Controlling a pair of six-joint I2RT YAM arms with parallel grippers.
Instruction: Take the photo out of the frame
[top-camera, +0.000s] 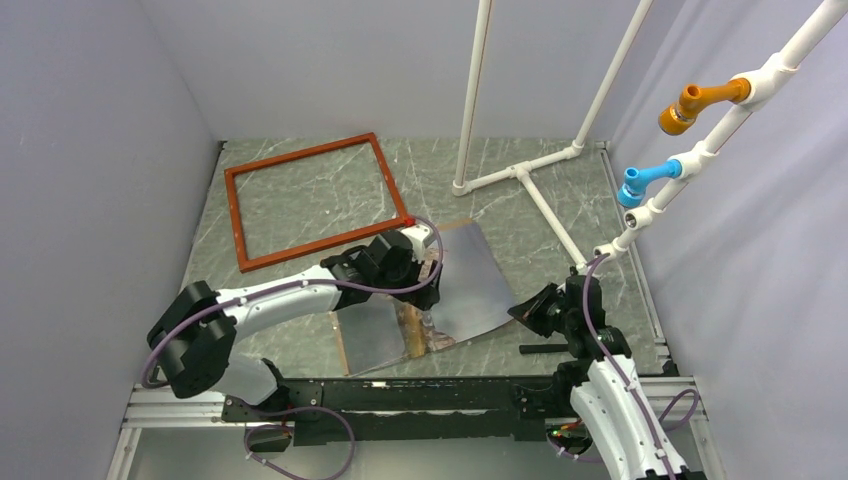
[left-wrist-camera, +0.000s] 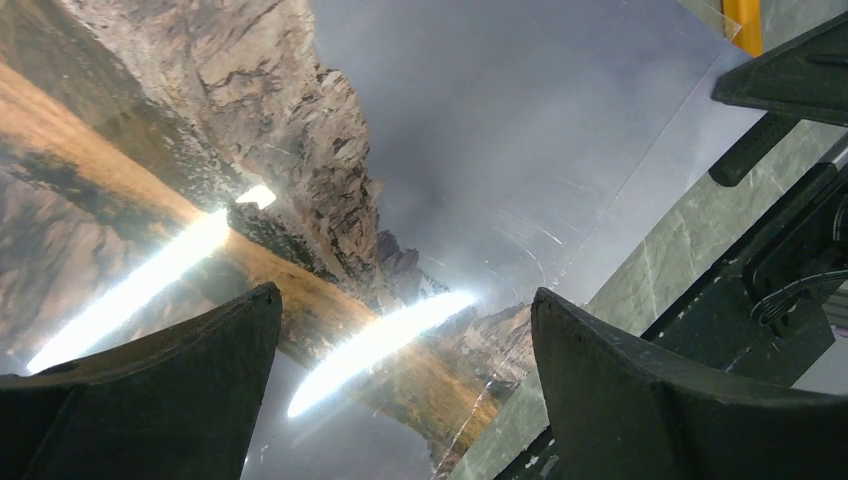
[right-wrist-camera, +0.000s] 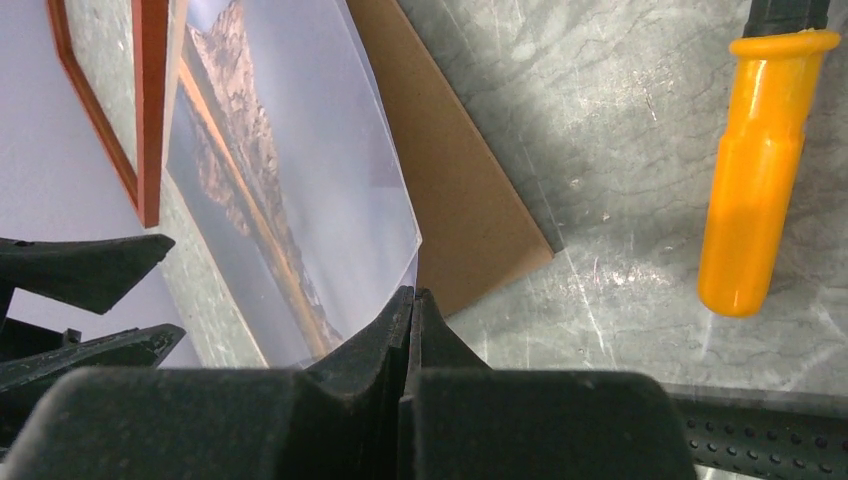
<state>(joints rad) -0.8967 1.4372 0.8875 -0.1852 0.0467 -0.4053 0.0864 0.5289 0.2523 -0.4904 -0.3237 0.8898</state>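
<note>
The large glossy print of a brown mountain against grey sky (top-camera: 470, 285) lies near the middle of the table (top-camera: 430, 160). Its long axis runs roughly left to right and its right end bows upward. The right gripper (right-wrist-camera: 410, 300) has its jaws pinched shut on that raised right corner (a plain brown board (right-wrist-camera: 450, 200) lies beneath). The left gripper (left-wrist-camera: 405, 292) hovers directly over the print's left half, jaws spread wide, holding nothing. The thin reddish-brown wooden frame (top-camera: 235, 220) sits empty, close to the print at back left.
</note>
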